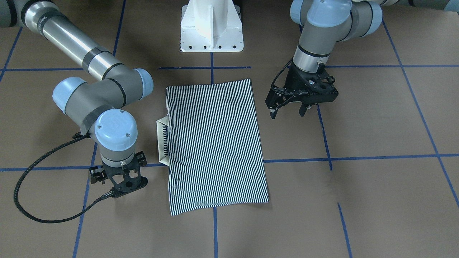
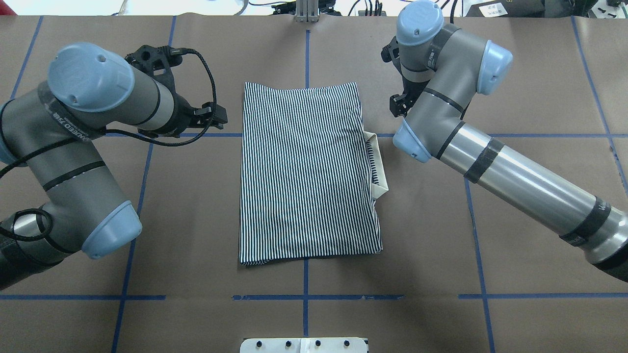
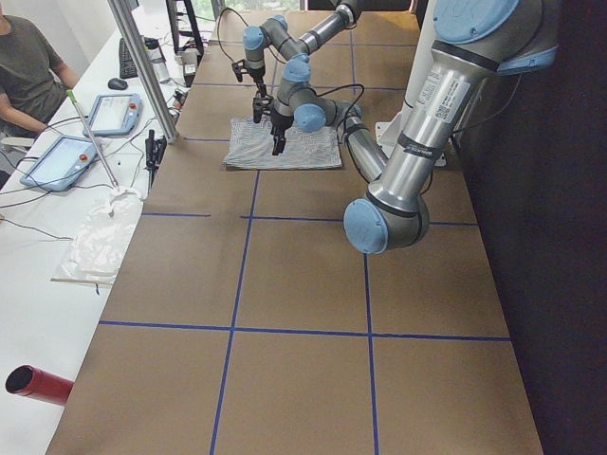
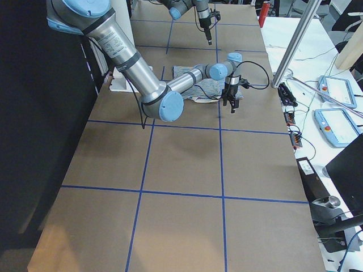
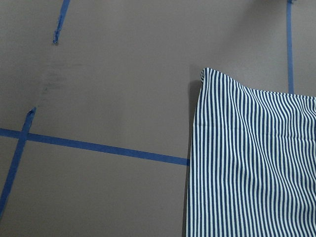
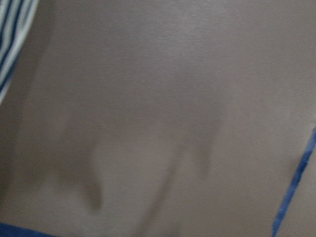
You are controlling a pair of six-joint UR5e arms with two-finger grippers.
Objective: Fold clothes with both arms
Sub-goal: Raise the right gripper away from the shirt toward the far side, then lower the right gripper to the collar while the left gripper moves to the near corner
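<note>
Nearest the robot, the white pedestal base (image 1: 211, 28) is seen at the edge of the brown table (image 2: 196, 220), which is crossed by blue tape lines (image 2: 304, 296). At the middle of the table the striped polo shirt (image 2: 304, 171) is laid flat. It is folded into a neat rectangle whose long sides run from near to far. About halfway along its right edge, the cream collar (image 2: 379, 166) is seen sticking out onto the table.

At roughly the same depth, the left gripper (image 1: 287, 114) is held above the table to the left of the shirt, apart from the cloth. Its fingers are pointed downward and spread wide, and it is empty. A corner of the shirt beside a tape line is shown in the left wrist view.

Farther out, beyond the collar, the right gripper (image 1: 123, 177) is held low just right of the shirt, clear of the cloth. The right wrist view is blurred. Its fingers are spread wide.
</note>
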